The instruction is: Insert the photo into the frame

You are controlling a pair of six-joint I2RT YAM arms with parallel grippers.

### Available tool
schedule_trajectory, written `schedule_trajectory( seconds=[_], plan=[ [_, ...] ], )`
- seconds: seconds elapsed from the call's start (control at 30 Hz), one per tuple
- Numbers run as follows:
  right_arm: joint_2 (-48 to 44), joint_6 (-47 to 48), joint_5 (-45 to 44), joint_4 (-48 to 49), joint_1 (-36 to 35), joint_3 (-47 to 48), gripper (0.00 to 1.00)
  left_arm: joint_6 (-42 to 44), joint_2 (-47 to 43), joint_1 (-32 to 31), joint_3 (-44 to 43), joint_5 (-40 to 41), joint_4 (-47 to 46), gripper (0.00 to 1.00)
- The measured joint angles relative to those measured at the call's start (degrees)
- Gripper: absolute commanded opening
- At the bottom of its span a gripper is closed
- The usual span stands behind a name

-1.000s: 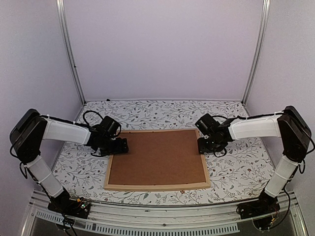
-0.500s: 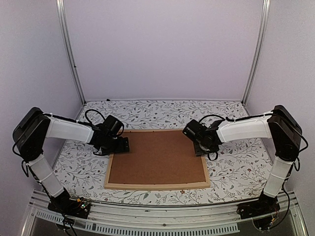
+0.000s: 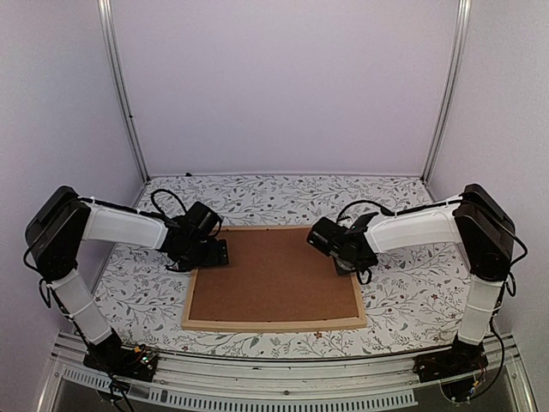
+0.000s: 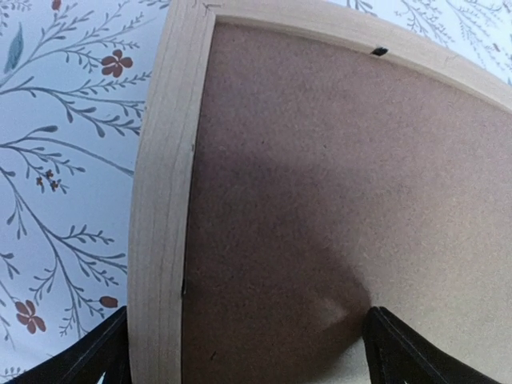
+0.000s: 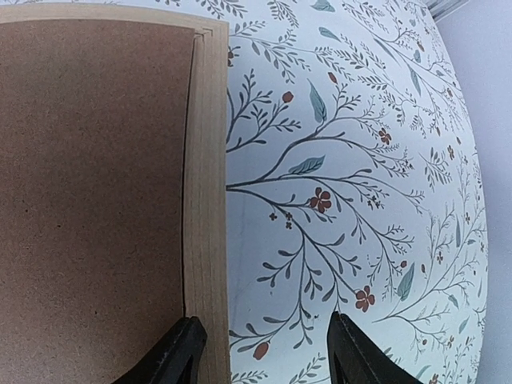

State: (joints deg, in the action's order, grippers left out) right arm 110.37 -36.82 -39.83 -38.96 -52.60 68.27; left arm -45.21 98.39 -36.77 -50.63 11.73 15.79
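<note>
One frame [image 3: 273, 324] is seen: thin pale-wood strips, rectangular, laid flat at the middle of the floral-printed table [image 3: 412, 292]. One brown backing board [image 3: 274, 275] is held inside it, matte and finely grained, filling it rail to rail. Two grippers are counted. The left gripper [image 4: 248, 360] is set at the frame's far-left corner, its fingers [image 4: 96, 356] spread apart astride the rail. The right gripper [image 5: 264, 356] is placed at the right rail near the far corner, its fingers [image 5: 182, 352] parted too, one over wood and one over cloth.
</note>
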Motion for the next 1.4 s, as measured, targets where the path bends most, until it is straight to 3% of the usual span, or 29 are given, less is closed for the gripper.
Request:
schedule_trajectory(
  seconds=[0.13, 0.37, 1.03, 1.17, 1.4],
  plan=[
    [-2.8, 0.22, 0.96, 3.93, 0.63, -3.45, 0.64, -0.5, -0.02, -1.16, -0.52, 2.71, 0.92, 1.0],
    [-10.03, 1.4, 12.0, 11.43, 5.46, -9.94, 0.65, -0.76, -0.2, -1.9, -0.72, 4.26, 1.86, 1.0],
    [-21.35, 2.29, 25.2, 8.94, 7.04, -18.67, 0.7, 1.05, -1.11, -2.95, -1.22, 1.88, 4.74, 1.0],
    [-24.0, 2.32, 31.61, 12.02, 5.66, -19.5, 0.72, 1.18, -1.09, -4.0, -1.7, -0.24, 4.59, 0.99],
    [-29.03, 1.51, 34.45, 12.7, 5.38, -23.47, 0.71, 1.36, -1.09, -4.57, -1.95, -1.57, 4.74, 1.0]
  ],
)
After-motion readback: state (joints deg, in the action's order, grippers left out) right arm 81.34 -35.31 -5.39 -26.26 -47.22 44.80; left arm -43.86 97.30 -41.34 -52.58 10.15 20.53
